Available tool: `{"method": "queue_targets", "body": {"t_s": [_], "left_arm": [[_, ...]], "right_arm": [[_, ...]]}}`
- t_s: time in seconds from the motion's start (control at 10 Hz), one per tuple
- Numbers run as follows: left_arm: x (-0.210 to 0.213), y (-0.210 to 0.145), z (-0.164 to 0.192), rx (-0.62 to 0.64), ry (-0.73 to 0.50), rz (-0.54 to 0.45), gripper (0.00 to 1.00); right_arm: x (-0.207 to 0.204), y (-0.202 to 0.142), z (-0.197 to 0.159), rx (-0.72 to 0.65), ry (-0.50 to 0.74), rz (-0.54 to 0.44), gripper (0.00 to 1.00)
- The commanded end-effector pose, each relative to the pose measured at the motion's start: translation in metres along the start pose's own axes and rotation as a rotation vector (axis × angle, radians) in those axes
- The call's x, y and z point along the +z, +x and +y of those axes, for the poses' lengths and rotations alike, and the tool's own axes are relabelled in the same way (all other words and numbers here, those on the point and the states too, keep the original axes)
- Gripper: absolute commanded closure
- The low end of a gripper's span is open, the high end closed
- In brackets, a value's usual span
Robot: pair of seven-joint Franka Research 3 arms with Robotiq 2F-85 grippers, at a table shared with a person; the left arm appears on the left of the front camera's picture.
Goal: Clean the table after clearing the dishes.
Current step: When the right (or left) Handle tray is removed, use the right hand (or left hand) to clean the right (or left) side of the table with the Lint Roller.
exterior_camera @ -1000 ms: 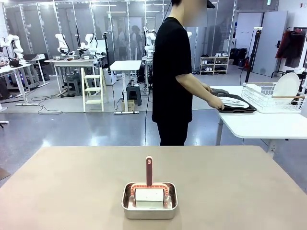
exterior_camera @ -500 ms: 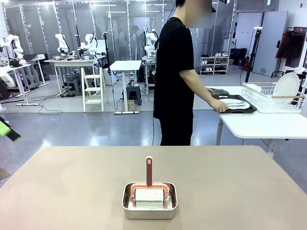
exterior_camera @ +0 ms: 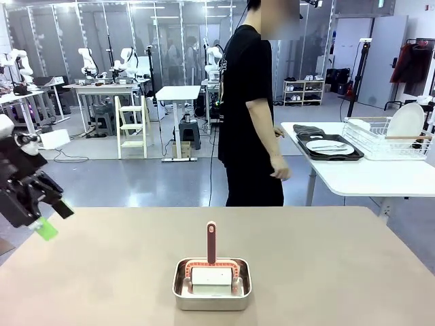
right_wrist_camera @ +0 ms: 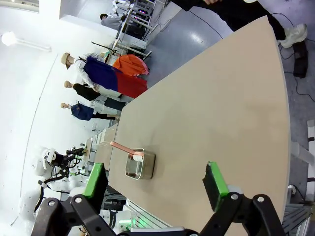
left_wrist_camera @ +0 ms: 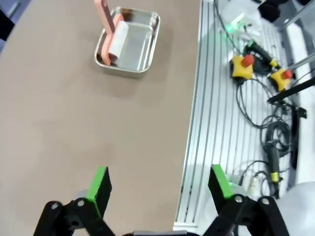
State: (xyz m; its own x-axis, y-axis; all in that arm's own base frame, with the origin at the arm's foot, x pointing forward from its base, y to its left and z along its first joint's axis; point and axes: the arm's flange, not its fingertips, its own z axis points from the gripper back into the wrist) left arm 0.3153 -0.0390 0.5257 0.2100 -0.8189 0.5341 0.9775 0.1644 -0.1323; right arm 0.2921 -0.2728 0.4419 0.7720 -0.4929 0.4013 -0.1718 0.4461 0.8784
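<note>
Hovering at the left edge of the table (exterior_camera: 326,258), the left gripper (exterior_camera: 53,219) gapes wide, empty; the right gripper (right_wrist_camera: 155,179) likewise, seemingly off the right end.

The left arm (exterior_camera: 15,187) is cut by the front view's left edge. The left claw (exterior_camera: 53,219) there is smeared, its green pad (exterior_camera: 45,229) a soft blur. On the white table (exterior_camera: 367,180) far off, the dishes (exterior_camera: 329,146) are too small to read; the streaks on the plate may be knife and fork. The steel pan (exterior_camera: 211,293) hides the foot of the roller (exterior_camera: 211,274). The tabletop (exterior_camera: 326,258) is cut by the bottom edge. In the left wrist view the roller's handle is cut by the top edge.
</note>
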Motion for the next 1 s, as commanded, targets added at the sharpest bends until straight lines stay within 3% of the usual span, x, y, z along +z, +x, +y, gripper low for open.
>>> {"method": "queue_targets", "body": {"t_s": [0.0,0.1,0.6,0.9], "left_arm": [[0.0,-0.005,0.009,0.055,-0.015,-0.035,0.0],[0.0,0.0,0.0,0.0,0.0,0.0,0.0],[-0.003,-0.001,0.001,-0.002,-0.016,-0.018,0.0],[-0.046,0.097,0.03,-0.132,0.006,0.139,0.0]], "right_arm": [[0.001,0.0,0.003,0.003,-0.002,-0.002,0.0],[0.001,0.0,0.003,0.003,-0.002,-0.002,0.0],[0.001,0.0,0.003,0.003,-0.002,-0.002,0.0],[0.001,0.0,0.003,0.003,-0.002,-0.002,0.0]]}}
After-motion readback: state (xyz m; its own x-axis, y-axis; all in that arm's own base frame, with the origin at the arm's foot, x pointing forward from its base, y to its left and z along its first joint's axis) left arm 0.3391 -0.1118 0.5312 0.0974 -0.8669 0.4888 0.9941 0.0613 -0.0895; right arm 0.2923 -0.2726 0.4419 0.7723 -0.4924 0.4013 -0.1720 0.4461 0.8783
